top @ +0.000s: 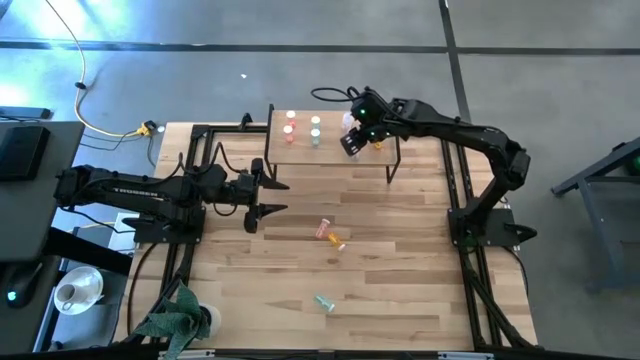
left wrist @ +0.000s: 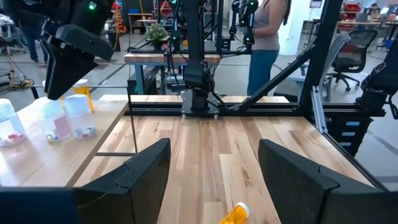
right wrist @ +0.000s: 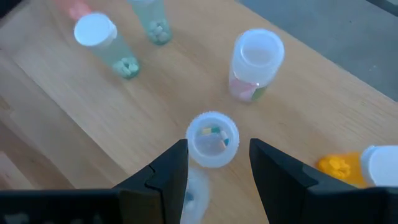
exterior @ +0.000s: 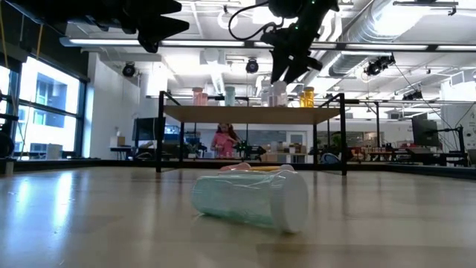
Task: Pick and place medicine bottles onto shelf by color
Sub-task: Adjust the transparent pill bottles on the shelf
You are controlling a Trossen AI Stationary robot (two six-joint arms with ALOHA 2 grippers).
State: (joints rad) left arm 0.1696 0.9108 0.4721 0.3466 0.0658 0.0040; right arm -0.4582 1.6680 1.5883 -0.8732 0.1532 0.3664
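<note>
The right gripper (right wrist: 217,163) hangs above the small light-wood shelf on black legs (top: 335,155), near its right end, its fingers parted around a clear white-capped medicine bottle (right wrist: 212,139) standing there, without visibly touching it. Other bottles stand along the shelf, an orange one (right wrist: 348,167) nearest its right edge. The left gripper (top: 268,196) waits spread wide over the plank tabletop (top: 400,260), where orange (top: 335,241) and pink bottles lie toppled mid-table and a pale green one nearer the front edge.

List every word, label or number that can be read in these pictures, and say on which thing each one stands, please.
White lettering on the left arm, high view: too small to read.
Medicine bottles: no readable label in any view.
Shelf, table: no text.
</note>
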